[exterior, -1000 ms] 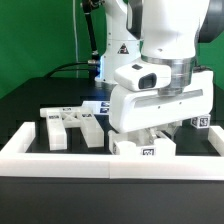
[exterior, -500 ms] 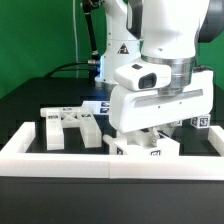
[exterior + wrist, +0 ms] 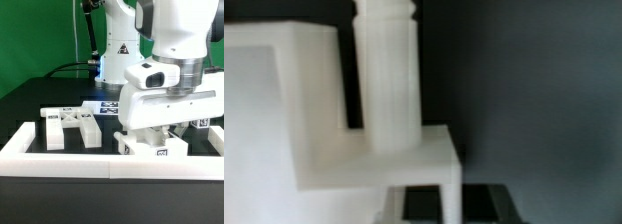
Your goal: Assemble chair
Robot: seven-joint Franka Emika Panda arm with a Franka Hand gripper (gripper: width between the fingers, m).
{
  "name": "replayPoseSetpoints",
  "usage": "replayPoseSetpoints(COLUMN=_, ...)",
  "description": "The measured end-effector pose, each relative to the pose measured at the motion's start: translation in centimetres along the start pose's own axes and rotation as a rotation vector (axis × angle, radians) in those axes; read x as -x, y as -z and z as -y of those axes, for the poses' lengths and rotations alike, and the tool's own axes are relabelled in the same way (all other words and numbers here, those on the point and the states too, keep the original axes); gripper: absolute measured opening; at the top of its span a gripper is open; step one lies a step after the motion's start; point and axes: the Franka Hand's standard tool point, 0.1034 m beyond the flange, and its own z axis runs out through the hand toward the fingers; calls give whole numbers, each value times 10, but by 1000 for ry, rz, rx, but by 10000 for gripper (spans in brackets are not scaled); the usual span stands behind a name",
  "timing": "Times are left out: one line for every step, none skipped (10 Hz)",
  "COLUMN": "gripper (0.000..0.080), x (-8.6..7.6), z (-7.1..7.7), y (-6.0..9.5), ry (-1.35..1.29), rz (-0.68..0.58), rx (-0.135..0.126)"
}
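Note:
My gripper [image 3: 155,134] is low over the table behind the front rail. It is shut on a white blocky chair part [image 3: 165,149] that has a black-and-white tag on its front. In the wrist view the dark fingertips [image 3: 491,205] pinch a thin white edge, with my gripper [image 3: 459,205] closed on it. Beyond them lie a stepped white slab [image 3: 295,110] and a round ribbed post [image 3: 384,70]. An X-braced chair frame [image 3: 76,122] lies at the exterior view's left.
A long low white rail [image 3: 60,160] runs along the front and up both sides. The marker board [image 3: 100,104] lies behind the frame. A small tagged white piece [image 3: 201,123] sits at the far right. The arm's base stands at the back.
My gripper and the held white part have moved toward the exterior view's right. The frame at the left has not moved.

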Motion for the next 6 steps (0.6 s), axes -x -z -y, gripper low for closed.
replayPoseSetpoints(gripper=34, x=-11, z=8, y=0, ry=-53, rz=-10, rx=1)
replayPoseSetpoints(gripper=34, x=-23, z=16, y=1, ry=-96, rz=-16, rx=2)
replayPoseSetpoints(gripper=34, x=-31, z=19, y=4, ry=-122, rz=-24, rx=1)
replayPoseSetpoints(gripper=34, x=-36, z=21, y=8, ry=-161, rz=-26, rx=-4)
replayPoseSetpoints(gripper=34, x=-39, z=24, y=11, ry=-183, rz=-28, rx=-6)
replayPoseSetpoints(gripper=34, x=-44, z=28, y=11, ry=-204, rz=-24, rx=-7)
